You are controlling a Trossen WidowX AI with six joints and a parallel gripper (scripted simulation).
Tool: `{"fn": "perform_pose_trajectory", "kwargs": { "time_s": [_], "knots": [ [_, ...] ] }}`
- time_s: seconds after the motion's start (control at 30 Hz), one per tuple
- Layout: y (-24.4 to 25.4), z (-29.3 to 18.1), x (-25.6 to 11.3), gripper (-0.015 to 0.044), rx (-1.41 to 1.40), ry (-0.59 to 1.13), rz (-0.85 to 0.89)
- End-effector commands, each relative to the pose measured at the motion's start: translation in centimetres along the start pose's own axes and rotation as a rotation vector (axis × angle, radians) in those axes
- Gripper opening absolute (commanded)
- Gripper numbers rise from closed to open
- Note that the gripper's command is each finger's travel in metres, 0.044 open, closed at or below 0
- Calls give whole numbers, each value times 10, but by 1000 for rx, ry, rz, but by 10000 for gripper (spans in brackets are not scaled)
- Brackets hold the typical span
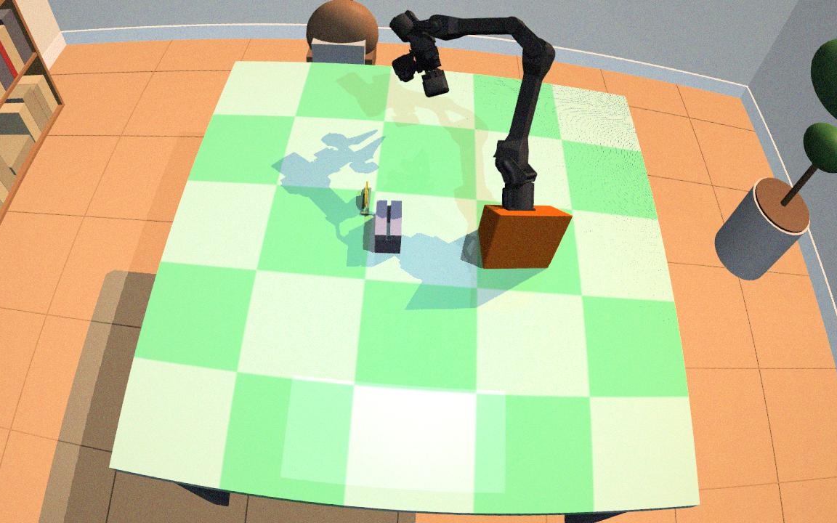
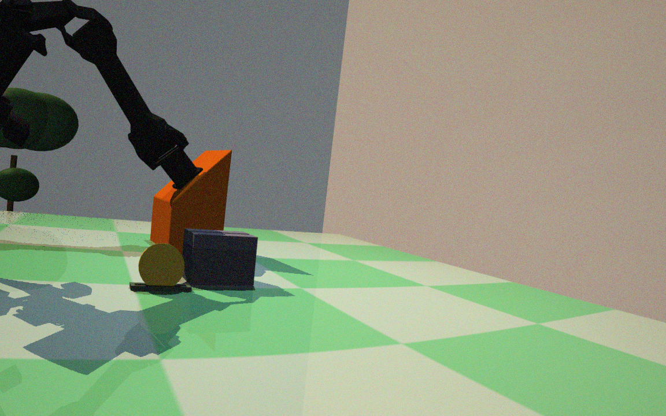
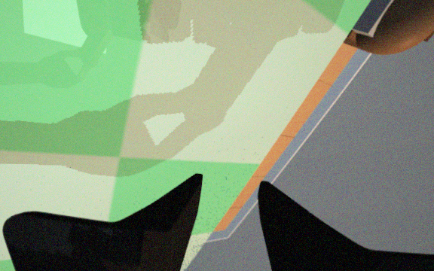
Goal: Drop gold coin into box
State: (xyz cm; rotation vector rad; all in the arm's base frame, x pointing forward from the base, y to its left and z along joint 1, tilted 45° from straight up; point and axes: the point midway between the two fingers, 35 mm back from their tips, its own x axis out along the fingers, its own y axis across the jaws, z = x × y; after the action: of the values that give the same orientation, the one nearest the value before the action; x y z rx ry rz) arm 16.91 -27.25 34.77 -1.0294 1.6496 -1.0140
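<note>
The gold coin [image 1: 366, 195] [image 2: 161, 264] stands upright on its edge in the dark holder [image 1: 365, 212] [image 2: 185, 288]. The grey box [image 1: 388, 242] [image 2: 220, 261] stands close beside the holder, closed, with the narrow slot in its lid visible in the top view. My gripper [image 3: 230, 184] is partly open with nothing between its two black fingertips in the wrist view. It hangs high above the table's back part, well away from the coin and the box. In the exterior view the arm's hand is partly cut off at the left edge.
The arm stands on an orange wedge-shaped base [image 1: 514, 242] [image 2: 198, 214], to the right of the box in the top view. The checkered table [image 1: 421, 338] [image 2: 470, 300] carries shadows of the arm. A brown rounded chair [image 1: 342, 25] [image 3: 401, 35] stands beyond the table's back edge.
</note>
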Motion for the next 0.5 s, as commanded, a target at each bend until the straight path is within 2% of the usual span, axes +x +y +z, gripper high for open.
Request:
{"fn": "perform_pose_trajectory", "kwargs": {
  "time_s": [0.0,0.23,0.47],
  "knots": [
    [35,61,-18,161,286,-143,93],
    [81,118,-49,161,596,-226,241],
    [129,155,-82,161,959,-190,407]
  ]
}}
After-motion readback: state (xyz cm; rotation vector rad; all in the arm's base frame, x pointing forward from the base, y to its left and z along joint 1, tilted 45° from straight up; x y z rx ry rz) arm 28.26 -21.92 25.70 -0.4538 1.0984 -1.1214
